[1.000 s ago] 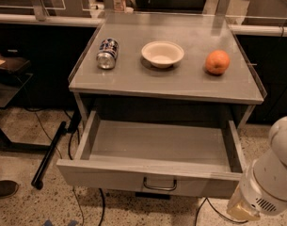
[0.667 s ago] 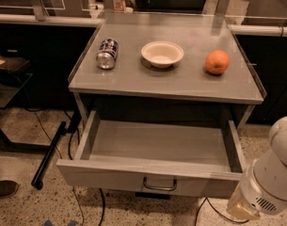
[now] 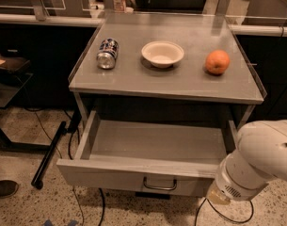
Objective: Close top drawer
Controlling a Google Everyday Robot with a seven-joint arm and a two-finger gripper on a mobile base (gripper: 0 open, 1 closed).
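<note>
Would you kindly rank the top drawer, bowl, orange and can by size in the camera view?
top drawer
bowl
can and orange look alike
gripper in view; arm at lower right

No legible text, can (image 3: pixel 107 53) label unreadable, gripper in view at end of white arm (image 3: pixel 260 159) at lower right

Top drawer (image 3: pixel 133 177) juts forward under tabletop (image 3: pixel 171 81), arm (image 3: pixel 260 159) right, tool seen.
</note>
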